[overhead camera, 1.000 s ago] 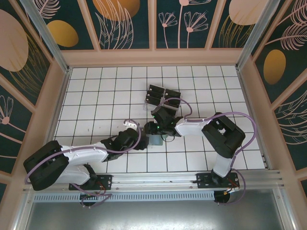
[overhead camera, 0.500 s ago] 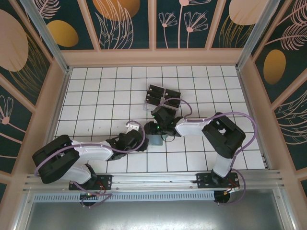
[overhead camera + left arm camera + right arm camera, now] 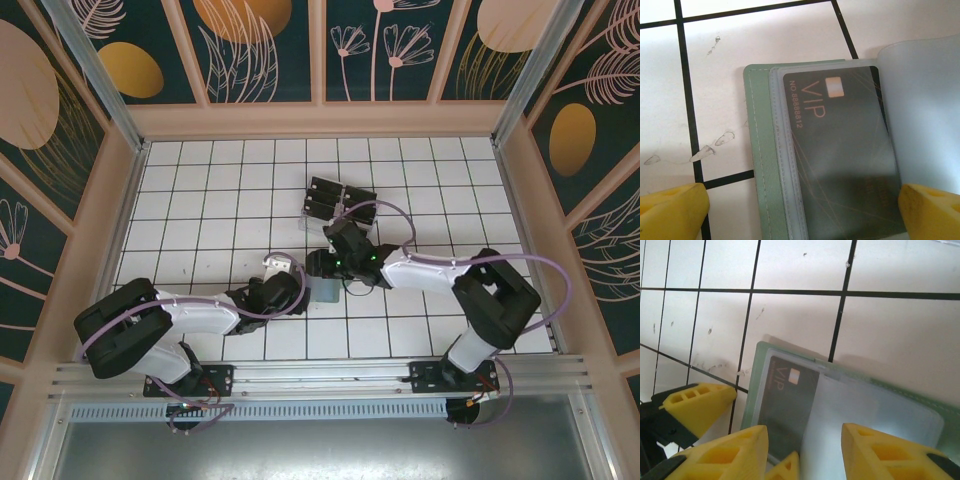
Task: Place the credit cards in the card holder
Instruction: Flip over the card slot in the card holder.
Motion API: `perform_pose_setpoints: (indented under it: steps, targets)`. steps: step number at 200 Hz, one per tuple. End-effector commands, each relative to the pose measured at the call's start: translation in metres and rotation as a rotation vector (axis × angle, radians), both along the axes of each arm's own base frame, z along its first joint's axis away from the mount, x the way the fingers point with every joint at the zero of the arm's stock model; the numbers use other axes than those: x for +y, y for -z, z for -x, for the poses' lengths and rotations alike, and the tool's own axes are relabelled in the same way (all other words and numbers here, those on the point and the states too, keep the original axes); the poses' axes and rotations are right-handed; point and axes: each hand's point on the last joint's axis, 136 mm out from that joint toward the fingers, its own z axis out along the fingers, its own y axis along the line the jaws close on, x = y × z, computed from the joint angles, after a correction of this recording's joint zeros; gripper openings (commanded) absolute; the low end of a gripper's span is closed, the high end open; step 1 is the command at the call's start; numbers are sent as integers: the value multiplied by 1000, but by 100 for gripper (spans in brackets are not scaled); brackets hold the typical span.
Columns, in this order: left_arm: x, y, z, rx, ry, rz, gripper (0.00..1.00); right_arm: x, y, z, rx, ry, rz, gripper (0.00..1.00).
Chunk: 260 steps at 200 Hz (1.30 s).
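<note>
Top external view: shows a white tiled table [image 3: 200,180] with arms meeting mid-floor. Straddles the open card holder [image 3: 756,150] with the left gripper [image 3: 800,207] spread wide, probably steadying it. Hovers the right gripper [image 3: 802,445] half-parted (gripping nothing) above the sleeved credit card [image 3: 840,150].

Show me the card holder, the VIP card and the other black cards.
card holder [image 3: 758,150], left wrist view, green stitched edge.
VIP card [image 3: 840,150], left wrist view, its dark face.
black cards [image 3: 328,190], top external view, group's middle.

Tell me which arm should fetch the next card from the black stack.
Right. The right gripper lies nearer the credit cards stacked beyond the card holder. The left gripper hangs open over the holder, farther from them.
</note>
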Motion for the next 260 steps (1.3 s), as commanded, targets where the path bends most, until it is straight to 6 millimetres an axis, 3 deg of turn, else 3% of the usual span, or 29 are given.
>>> perform_pose_setpoints:
  steps: [1, 71, 115, 137, 166, 201, 239, 260]
  targets:
    - [16, 20, 8, 51, -29, -56, 98, -14, 4, 2, 14, 57, 3, 43]
    - [17, 22, 9, 51, -30, -52, 98, -6, 27, 9, 73, 44, -22, 43]
    - [19, 20, 9, 45, -37, -45, 98, 8, 25, 7, 77, 18, -45, 43]
    - [23, 2, 6, 6, -74, -2, 98, 17, 15, 6, 66, 7, -66, 43]
    - [38, -44, 0, -94, -181, 106, 99, 30, 1, 5, 53, -10, -86, 43]
    - [56, -86, -2, -176, -274, 181, 98, 53, 11, -1, 70, -31, -74, 43]
    - [59, -89, -1, -176, -289, 190, 98, 79, 36, -5, 107, -67, -51, 43]
    - [58, -86, -1, -162, -292, 191, 98, 88, 24, -7, 90, -88, -66, 43]
